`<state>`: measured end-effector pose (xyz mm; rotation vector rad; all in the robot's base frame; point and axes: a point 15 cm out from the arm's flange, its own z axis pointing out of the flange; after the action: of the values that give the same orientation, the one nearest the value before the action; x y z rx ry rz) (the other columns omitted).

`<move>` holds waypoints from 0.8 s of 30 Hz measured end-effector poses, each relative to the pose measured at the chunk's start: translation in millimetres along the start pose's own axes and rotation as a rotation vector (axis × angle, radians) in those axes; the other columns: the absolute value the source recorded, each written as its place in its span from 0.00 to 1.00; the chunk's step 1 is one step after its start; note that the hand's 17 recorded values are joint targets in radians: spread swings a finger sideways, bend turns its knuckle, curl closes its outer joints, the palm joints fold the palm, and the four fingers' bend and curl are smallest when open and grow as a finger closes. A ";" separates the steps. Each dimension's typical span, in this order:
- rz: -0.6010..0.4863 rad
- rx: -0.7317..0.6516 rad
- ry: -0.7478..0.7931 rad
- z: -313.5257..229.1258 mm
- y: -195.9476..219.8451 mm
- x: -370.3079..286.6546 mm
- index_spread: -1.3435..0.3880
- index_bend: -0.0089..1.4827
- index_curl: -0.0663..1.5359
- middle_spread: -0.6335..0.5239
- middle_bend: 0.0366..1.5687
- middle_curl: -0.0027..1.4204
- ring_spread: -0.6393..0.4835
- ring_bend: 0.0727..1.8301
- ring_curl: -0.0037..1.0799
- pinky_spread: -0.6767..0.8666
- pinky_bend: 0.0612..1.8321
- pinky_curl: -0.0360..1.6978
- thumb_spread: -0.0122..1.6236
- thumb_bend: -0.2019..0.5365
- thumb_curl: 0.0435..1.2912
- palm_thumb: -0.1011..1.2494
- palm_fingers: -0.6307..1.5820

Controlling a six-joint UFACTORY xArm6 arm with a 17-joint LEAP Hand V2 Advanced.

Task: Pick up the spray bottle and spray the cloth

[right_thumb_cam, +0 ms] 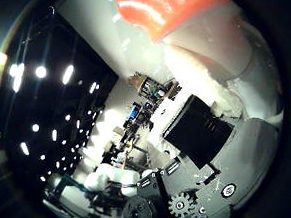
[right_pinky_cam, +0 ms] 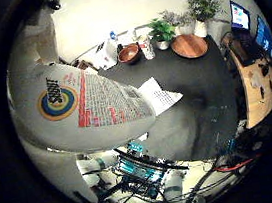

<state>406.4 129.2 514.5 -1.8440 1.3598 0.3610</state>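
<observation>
Gripping the spray bottle (right_pinky_cam: 84,108), robot hand (right_thumb_cam: 180,191) above table (right_pinky_cam: 193,74).

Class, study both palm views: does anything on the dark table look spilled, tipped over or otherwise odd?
Nothing stands out. On the dark table the wooden bowl, round wooden plate and potted plant stand upright, a cloth lies flat, and no spill shows. The spray bottle is close against the palm.
</observation>
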 end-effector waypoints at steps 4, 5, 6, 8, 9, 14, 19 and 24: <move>0.144 -0.090 0.077 9.4 6.5 24.9 0.61 0.78 0.46 0.36 0.81 0.59 0.38 0.78 0.60 0.24 0.72 0.38 0.70 0.27 0.76 0.77 0.82; 0.165 -0.110 0.083 12.2 7.9 28.6 0.61 0.78 0.46 0.36 0.81 0.59 0.38 0.78 0.59 0.24 0.72 0.39 0.70 0.26 0.76 0.77 0.82; 0.178 -0.122 0.089 14.3 8.8 32.1 0.61 0.78 0.46 0.36 0.81 0.59 0.38 0.78 0.59 0.24 0.72 0.39 0.69 0.26 0.76 0.77 0.82; 0.189 -0.137 0.101 18.1 10.5 36.4 0.61 0.78 0.46 0.36 0.81 0.59 0.38 0.78 0.60 0.24 0.72 0.39 0.69 0.26 0.76 0.78 0.82; 0.189 -0.145 0.116 18.7 10.7 39.4 0.61 0.78 0.46 0.36 0.81 0.59 0.38 0.78 0.60 0.24 0.72 0.39 0.69 0.26 0.76 0.78 0.82; 0.215 -0.203 0.162 35.3 11.1 51.7 0.61 0.78 0.46 0.36 0.81 0.59 0.38 0.78 0.60 0.24 0.72 0.39 0.68 0.26 0.77 0.77 0.82; 0.263 -0.282 0.149 69.8 20.1 74.1 0.61 0.78 0.46 0.36 0.81 0.59 0.38 0.78 0.59 0.24 0.72 0.39 0.67 0.26 0.78 0.77 0.82; 0.286 -0.316 0.147 97.6 24.8 96.8 0.61 0.78 0.46 0.36 0.81 0.59 0.38 0.78 0.59 0.24 0.72 0.39 0.66 0.26 0.78 0.78 0.82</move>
<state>442.7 133.8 379.7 -1.9596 1.7577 0.6282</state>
